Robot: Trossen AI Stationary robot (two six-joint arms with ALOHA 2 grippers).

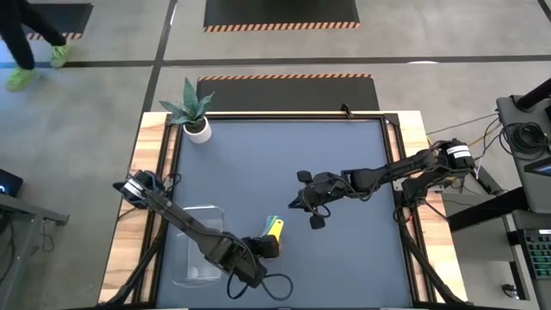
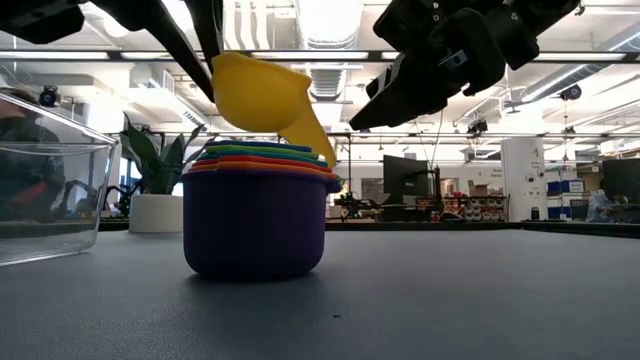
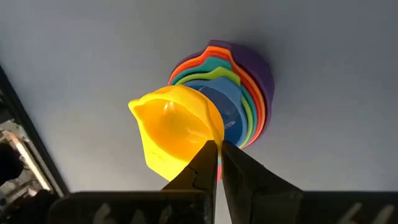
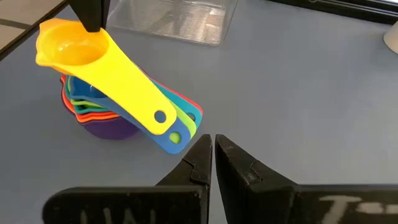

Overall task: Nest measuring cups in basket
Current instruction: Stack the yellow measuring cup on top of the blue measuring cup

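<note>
Several measuring cups stand nested in a stack (image 2: 255, 215) on the table, the purple one outermost and the blue one innermost (image 3: 227, 102). The stack is to the right of the clear basket (image 1: 198, 250), not in it. A yellow cup (image 4: 74, 46) hangs tilted just above the stack. My left gripper (image 3: 216, 158) is shut on it. My right gripper (image 4: 213, 149) hovers shut and holding nothing above the table, to the right of the stack (image 1: 308, 207). My left gripper pinches the yellow cup's bowl at its rim (image 3: 214, 138) between its two fingers, on one side, close to where the handle joins. The fingers (image 4: 93, 15) slant down from above. The bowl is clear of the stack and tilted. The handle (image 4: 149, 106) slants down over the stacked handles; touching or not, I cannot tell.
A small white pot with a spiky green plant (image 1: 194, 112) stands at the table's far left corner. A raised black frame (image 1: 155, 164) borders the table's grey surface. The grey surface between the two arms and toward the far edge is bare.
</note>
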